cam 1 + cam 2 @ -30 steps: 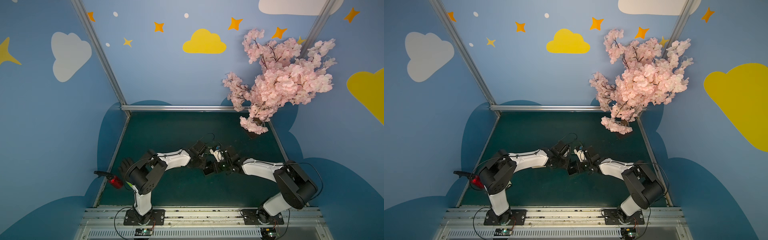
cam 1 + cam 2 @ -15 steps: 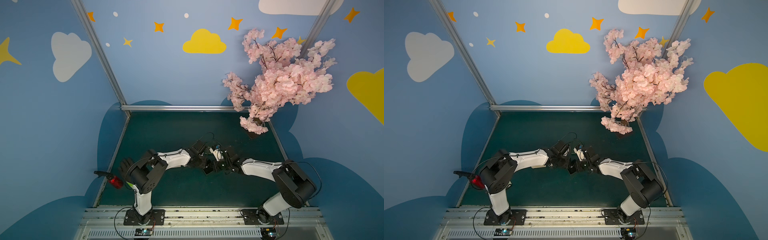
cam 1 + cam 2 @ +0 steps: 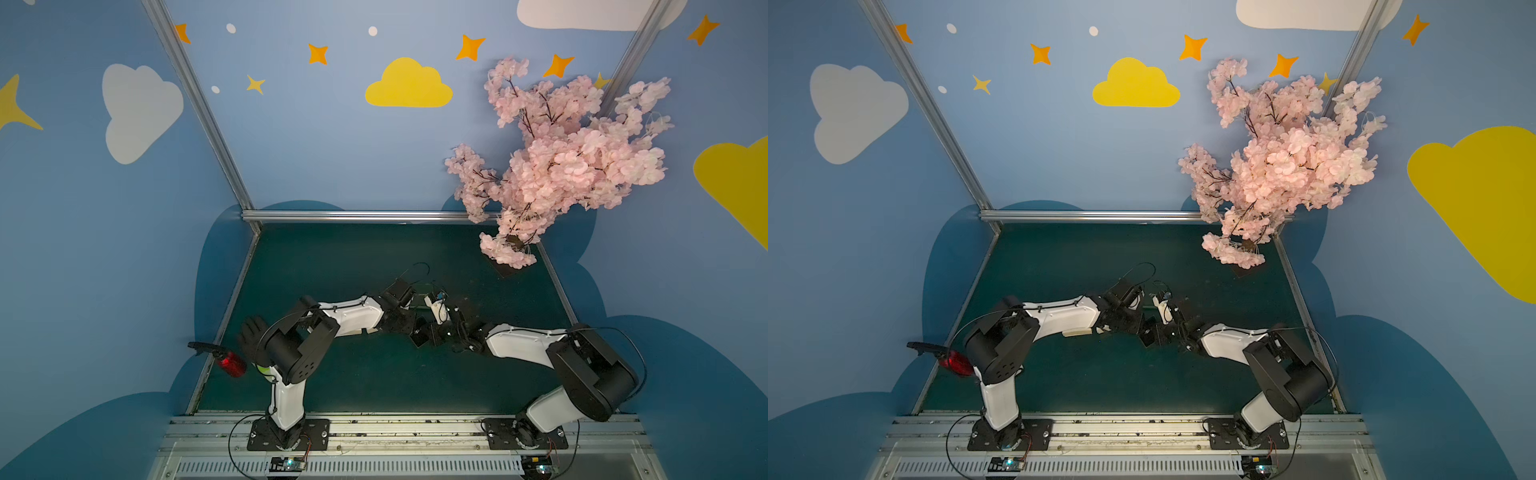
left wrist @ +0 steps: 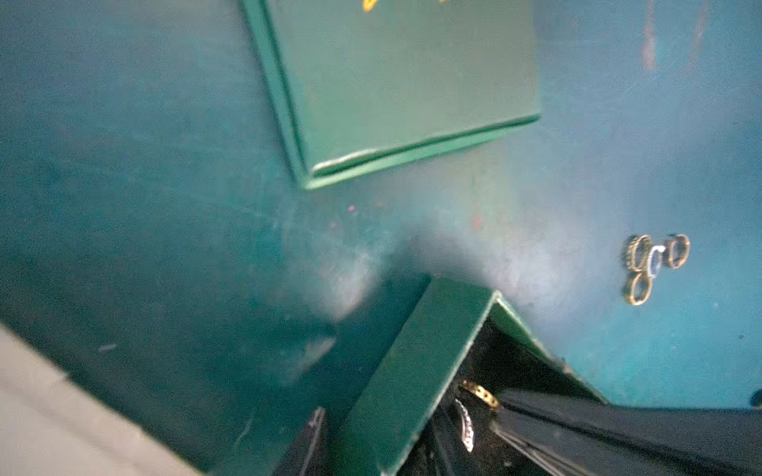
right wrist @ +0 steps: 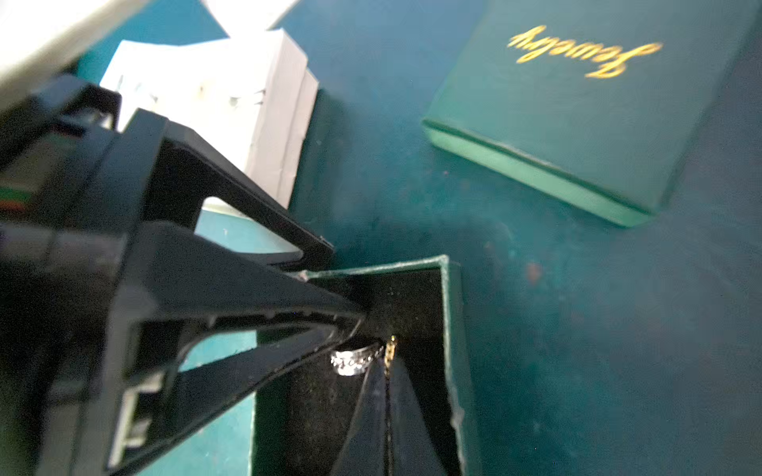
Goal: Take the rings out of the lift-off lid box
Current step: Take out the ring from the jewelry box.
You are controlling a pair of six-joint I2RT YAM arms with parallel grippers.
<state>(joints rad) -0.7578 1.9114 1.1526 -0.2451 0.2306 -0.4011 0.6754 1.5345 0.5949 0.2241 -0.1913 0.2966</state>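
Two rings left in the box, lid parked out of the way

The lid (image 5: pixel 577 123) sits flat on the desk (image 5: pixel 577 329) so the box (image 5: pixel 451 329) is open, and four rings (image 4: pixel 651 263) lie in a touching clump beside it. The left end effector (image 5: pixel 340 288) straddles a box wall with a narrow gap. Can't tell if it's clamping, but I'd guess it's there to stop the box sliding. The right end effector (image 5: pixel 388 371) is closed tight inside, tips at the gold ring (image 5: pixel 390 350), with the silver ring (image 5: pixel 352 360) just beside. Both stand on edge, holes sideways, no real long axis.

Green table (image 4: pixel 123 206), lid (image 4: pixel 404 82), open box (image 4: pixel 412 371), loose rings (image 4: pixel 653 263)
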